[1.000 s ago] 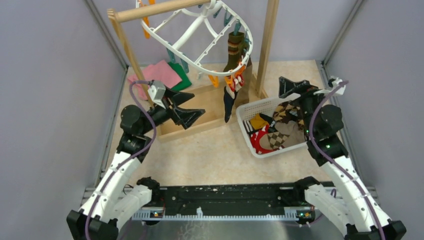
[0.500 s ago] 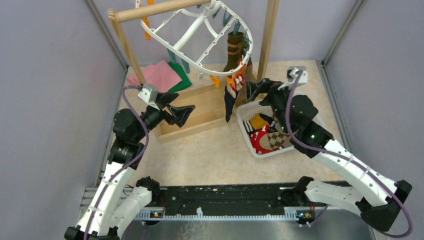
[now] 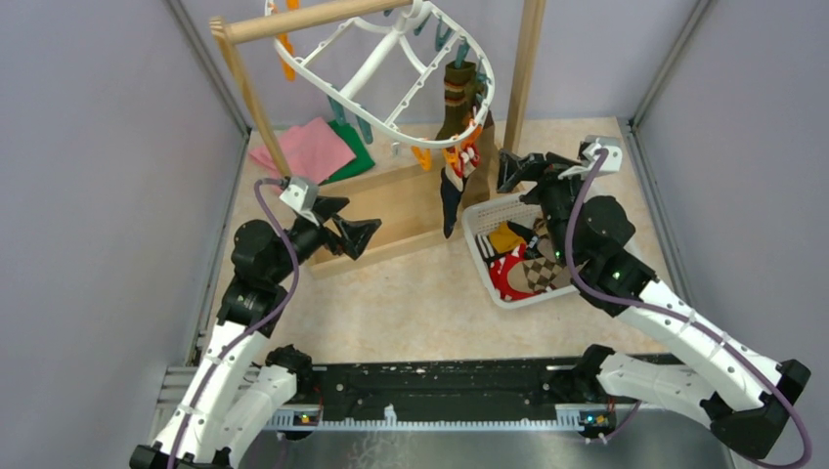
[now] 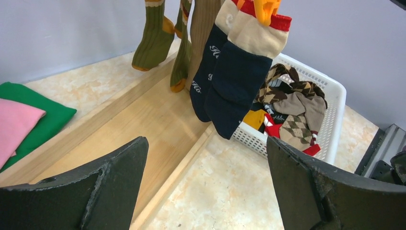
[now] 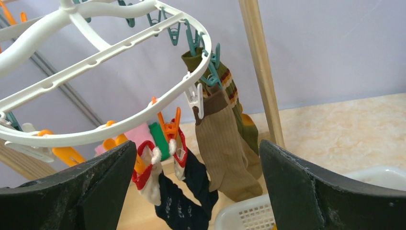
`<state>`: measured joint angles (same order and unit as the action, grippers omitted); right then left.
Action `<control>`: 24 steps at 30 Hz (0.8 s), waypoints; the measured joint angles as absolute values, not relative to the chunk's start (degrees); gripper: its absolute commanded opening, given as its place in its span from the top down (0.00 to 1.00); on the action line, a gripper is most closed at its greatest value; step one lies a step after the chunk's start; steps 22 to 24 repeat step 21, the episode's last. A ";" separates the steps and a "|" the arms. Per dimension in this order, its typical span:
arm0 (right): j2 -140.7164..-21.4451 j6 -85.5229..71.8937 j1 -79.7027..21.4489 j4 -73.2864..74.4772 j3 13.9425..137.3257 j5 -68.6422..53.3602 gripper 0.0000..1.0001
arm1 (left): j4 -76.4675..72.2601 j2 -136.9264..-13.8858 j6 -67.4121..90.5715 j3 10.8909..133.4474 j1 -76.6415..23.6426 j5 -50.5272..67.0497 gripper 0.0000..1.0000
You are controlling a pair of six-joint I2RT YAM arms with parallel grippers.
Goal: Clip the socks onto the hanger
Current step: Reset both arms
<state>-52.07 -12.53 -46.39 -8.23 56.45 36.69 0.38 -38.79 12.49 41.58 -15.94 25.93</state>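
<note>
On the beige stone-patterned table (image 3: 411, 293), the white slotted plastic basket (image 3: 476, 234) stands in front of the right arm and serves here as the reference. Well to the left of the basket, the left black two-finger gripper (image 3: 354, 223) hovers over the near edge of the flat wooden base board (image 3: 401, 200); its jaws are spread wide and there is nothing between them. Inside the basket lies a loose pile of socks (image 3: 533, 264), among them argyle, red and yellow ones. Over the far left corner of the basket is the right black two-finger gripper (image 3: 520, 164), also fully spread and holding nothing, facing toward the clips. Just left of that corner, a pair of dark navy socks with red-and-white cuffs (image 3: 448, 200) hangs from an orange clip (image 5: 171, 125). Slightly beyond the basket hang a plain tan sock (image 5: 222, 143) and olive-brown socks with orange stripes (image 3: 459, 98), held by teal clips (image 5: 210, 72). Above them, up and to the left of the basket, the large white plastic oval hanger (image 5: 86, 134) hangs tilted under the round wooden pole (image 3: 313, 18). Far left of the basket, behind the base board, lie a folded pink cloth (image 3: 313, 147) and a green cloth (image 3: 354, 156).
</note>
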 measured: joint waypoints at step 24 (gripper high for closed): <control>-52.71 -9.93 -46.39 -11.75 54.87 39.66 0.01 | 0.03 -38.79 11.97 40.64 -15.92 27.62 0.01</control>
